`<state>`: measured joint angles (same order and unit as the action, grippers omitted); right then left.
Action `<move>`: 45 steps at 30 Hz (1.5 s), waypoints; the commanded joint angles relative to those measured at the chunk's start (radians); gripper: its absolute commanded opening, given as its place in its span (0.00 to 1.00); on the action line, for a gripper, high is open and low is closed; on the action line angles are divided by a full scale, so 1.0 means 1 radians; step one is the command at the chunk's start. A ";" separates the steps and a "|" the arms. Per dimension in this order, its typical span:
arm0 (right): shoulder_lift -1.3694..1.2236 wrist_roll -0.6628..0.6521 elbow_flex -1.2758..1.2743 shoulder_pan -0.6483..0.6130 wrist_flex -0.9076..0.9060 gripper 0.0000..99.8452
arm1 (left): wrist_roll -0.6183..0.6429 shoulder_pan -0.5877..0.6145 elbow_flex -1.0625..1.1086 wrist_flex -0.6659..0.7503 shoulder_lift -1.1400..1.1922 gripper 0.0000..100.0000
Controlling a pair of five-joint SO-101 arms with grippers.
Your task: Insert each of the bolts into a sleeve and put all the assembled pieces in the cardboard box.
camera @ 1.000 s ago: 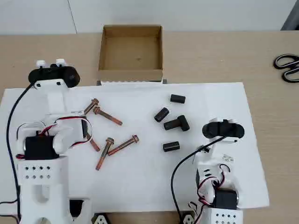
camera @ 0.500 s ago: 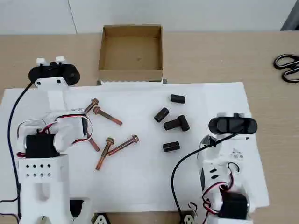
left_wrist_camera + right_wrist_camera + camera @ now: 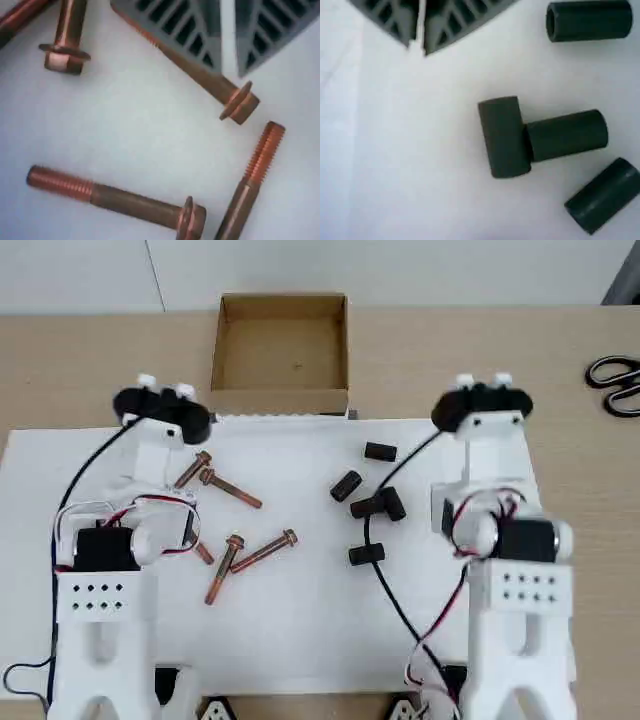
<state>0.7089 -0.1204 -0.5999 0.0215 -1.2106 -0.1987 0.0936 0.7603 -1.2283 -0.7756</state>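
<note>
Left claw (image 3: 230, 70) hung clenched and empty over the bolts (image 3: 230, 488) at nine o'clock on the sheet (image 3: 300, 640). Right claw (image 3: 420, 47), likewise clenched, hung above the sleeves (image 3: 378, 505) toward three. The box (image 3: 280, 400) at twelve was empty. No bolt looked sleeved, so everything remained.

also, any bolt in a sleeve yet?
No, the bolts all lie loose on the paper, the sleeves in a separate group.

Left arm (image 3: 150, 455), right arm (image 3: 490, 455) stretched forward, left pincer (image 3: 229, 70), right pincer (image 3: 418, 47) closed
</note>
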 commanded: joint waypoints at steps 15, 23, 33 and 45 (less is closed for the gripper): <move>-0.845 -0.219 0.904 -0.148 -0.410 0.10 | 0.017 -0.002 0.199 0.241 0.002 0.09; -0.957 -0.201 1.030 -0.266 -0.460 0.11 | 0.072 -0.003 0.295 0.302 0.002 0.09; -1.110 -0.488 1.085 -0.245 -0.429 0.15 | 0.077 -0.003 0.438 0.488 0.002 0.09; -1.317 -0.543 1.402 -0.231 -0.435 0.17 | 0.077 -0.003 0.460 0.514 0.002 0.09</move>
<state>-0.5907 -0.6452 0.7089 -0.2179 -1.6494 -0.1266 0.0936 1.2190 -0.7495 -0.7756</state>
